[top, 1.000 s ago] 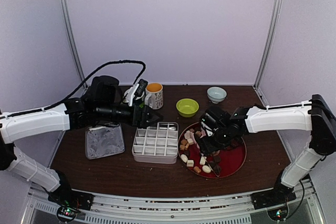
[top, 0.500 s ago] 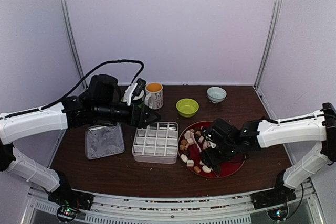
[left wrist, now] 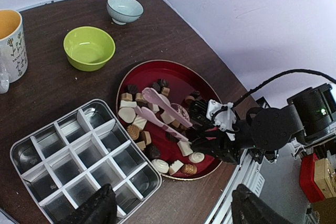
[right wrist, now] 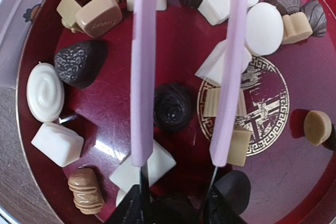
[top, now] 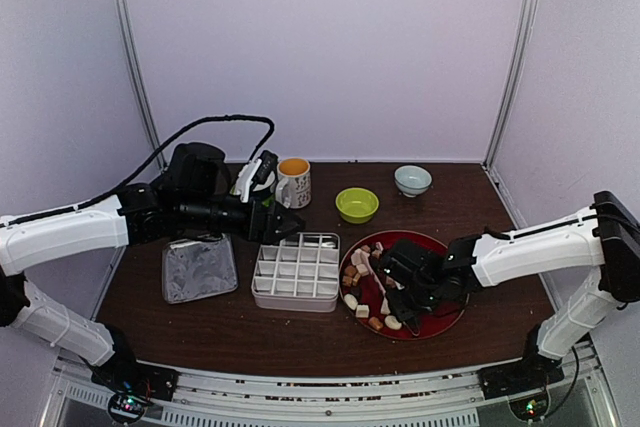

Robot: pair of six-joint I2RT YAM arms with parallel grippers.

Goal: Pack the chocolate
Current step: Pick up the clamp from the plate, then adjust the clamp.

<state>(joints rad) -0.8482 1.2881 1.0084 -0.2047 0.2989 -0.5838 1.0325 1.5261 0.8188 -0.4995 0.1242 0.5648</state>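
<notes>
Right gripper (right wrist: 176, 205) clamped on pink tongs (right wrist: 140, 77), tong arms straddling dark round chocolate (right wrist: 173, 107) on red plate (right wrist: 294, 182); other pieces scattered around it. Left gripper (left wrist: 172, 199) wide open, empty, hovering over divided tin (left wrist: 67, 167) beside plate on desk (left wrist: 52, 77).

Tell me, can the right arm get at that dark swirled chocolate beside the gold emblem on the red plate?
Probably yes. The right end effector holds pink tongs whose two arms straddle the dark swirled chocolate, and nothing lies on top of it.
</notes>
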